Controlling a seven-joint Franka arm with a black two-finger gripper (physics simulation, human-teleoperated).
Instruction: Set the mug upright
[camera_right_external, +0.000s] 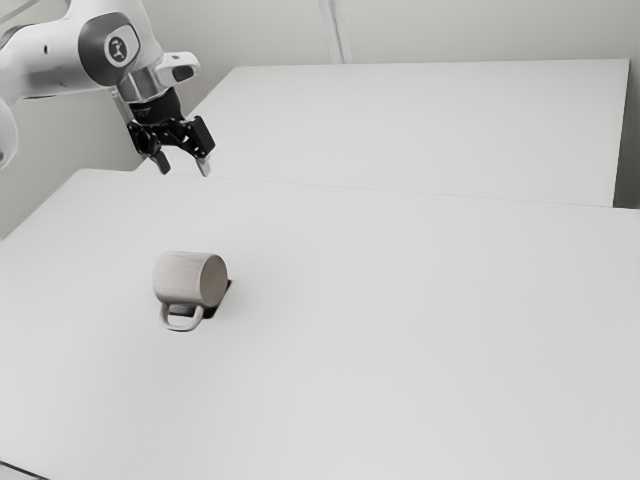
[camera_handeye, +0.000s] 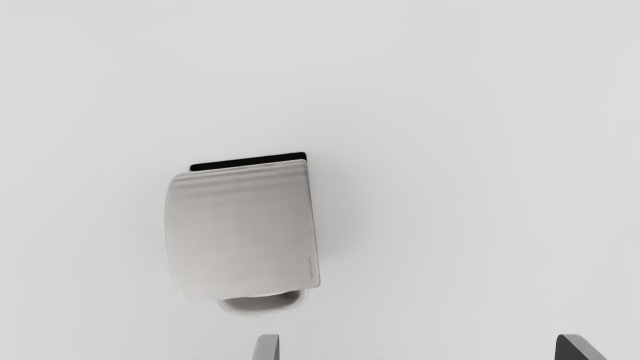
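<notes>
One mug (camera_right_external: 181, 277), lying on its side on the worktop (camera_right_external: 400, 350), handle (camera_right_external: 182, 328) jutting out; one black pincer (camera_right_external: 185, 170), open, fingers (camera_handeye: 269, 347) well apart, raised above the worktop, clear of the mug, on a white arm (camera_right_external: 50, 62).

warm grey mug (camera_handeye: 240, 230), faintly banded, black gripper (camera_right_external: 184, 169), white table (camera_right_external: 400, 350)

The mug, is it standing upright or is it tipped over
Tipped over: the mug lies on its side, one round end facing the exterior view's right.
</notes>
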